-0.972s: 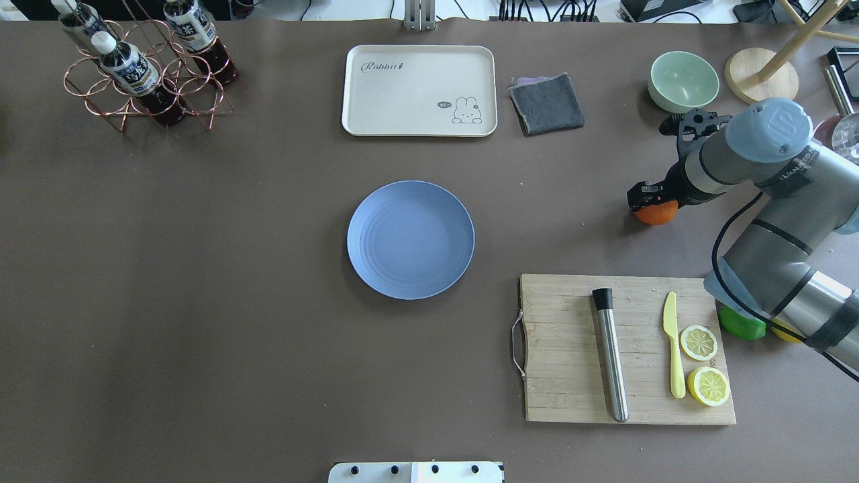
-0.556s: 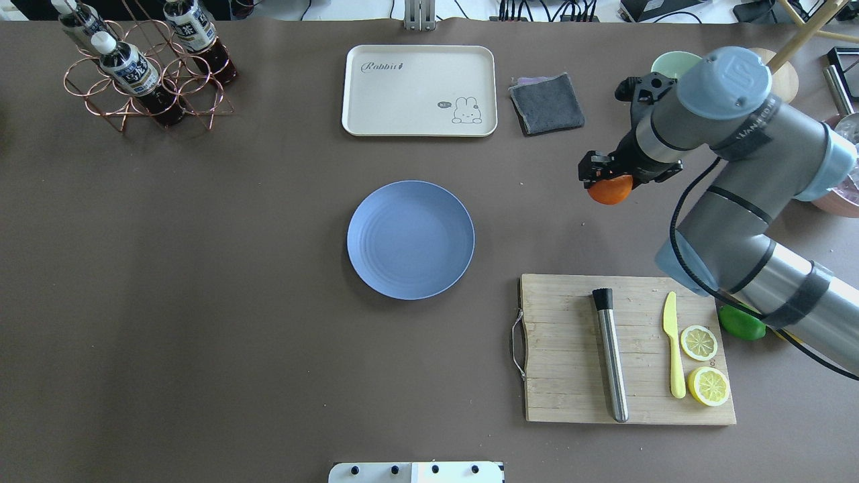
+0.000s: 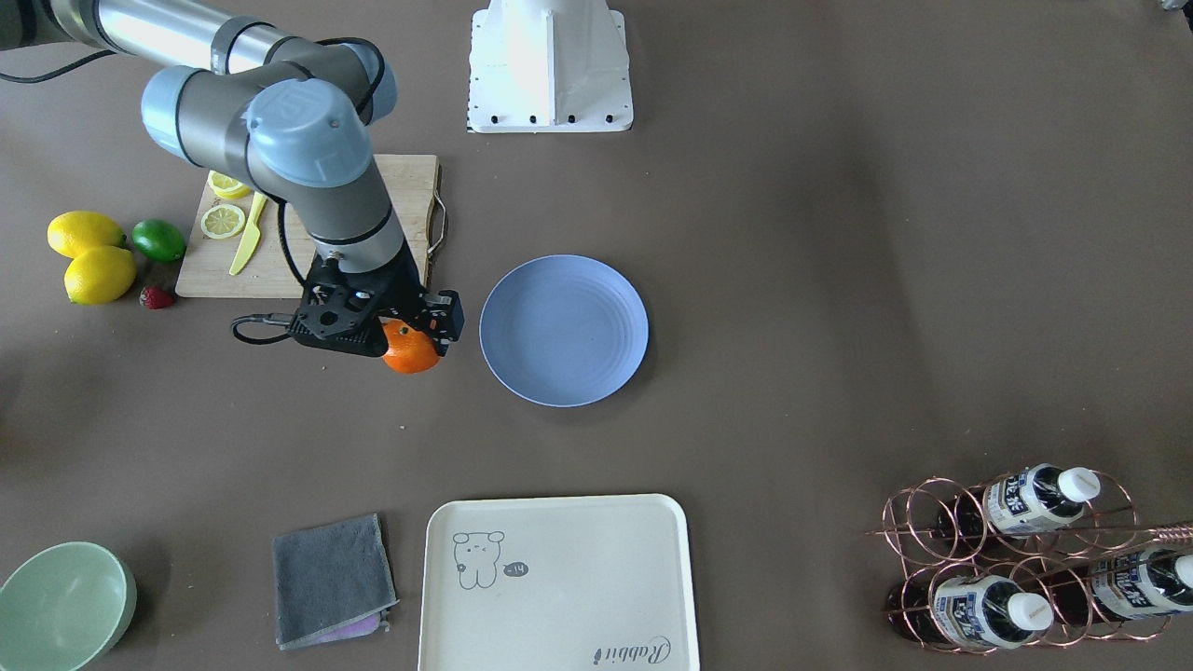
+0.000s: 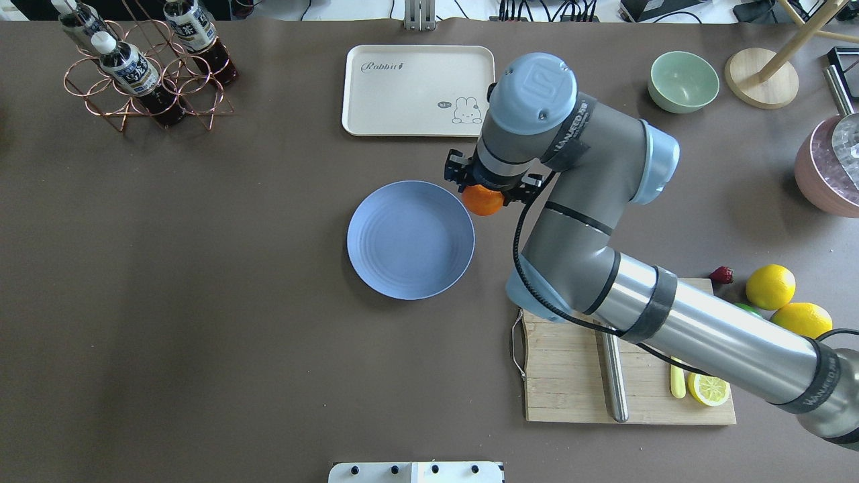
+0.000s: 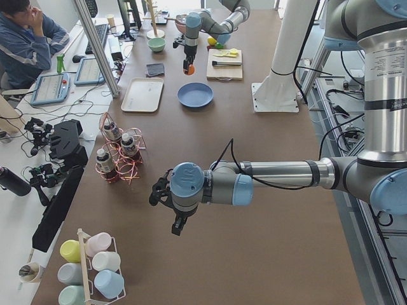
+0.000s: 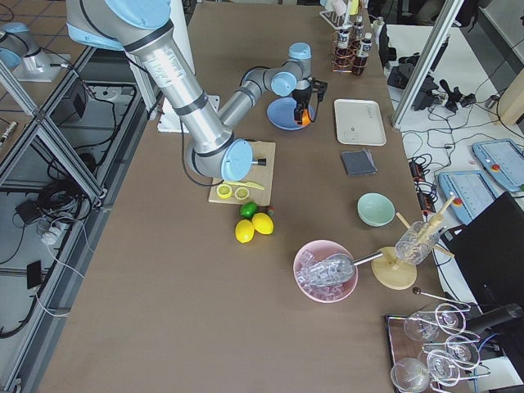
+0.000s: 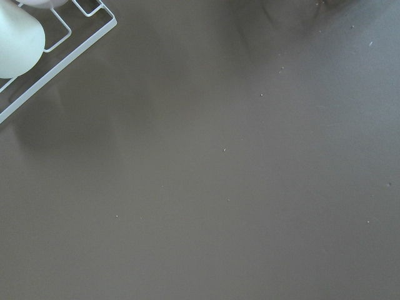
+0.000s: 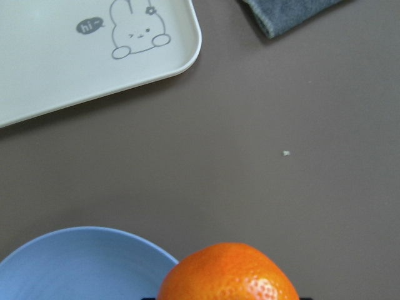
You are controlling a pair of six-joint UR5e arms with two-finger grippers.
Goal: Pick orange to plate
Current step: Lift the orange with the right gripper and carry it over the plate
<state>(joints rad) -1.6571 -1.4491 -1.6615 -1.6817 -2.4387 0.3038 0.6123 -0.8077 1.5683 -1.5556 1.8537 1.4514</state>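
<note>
The jaws of the right gripper (image 4: 484,190) are clamped on the orange (image 4: 483,200), which hangs below the black fingers, lifted off the table. The orange sits at the right, far edge of the plate (image 4: 402,245). Seen from overhead its outline just overlaps the rim. From across the table a thin strip of brown table shows between fruit and plate, so whether it is over the rim or just beside it cannot be told. The right wrist view shows the orange at the bottom edge with the plate's curved rim low on the left. The plate holds nothing.

The left gripper (image 5: 176,229) shows only from the table's left end, pointing down over bare table well to the left of the plate; whether its jaws are open or closed cannot be told. Its wrist view shows brown table and the corner of a white wire rack (image 7: 69,40).

Beyond the plate lies the cream tray (image 4: 402,100). On the right near side a cutting board (image 4: 570,382) carries 2 visible lemon slices (image 4: 708,390), with 2 lemons (image 4: 770,286) and a strawberry (image 4: 722,274) to its right.
</note>
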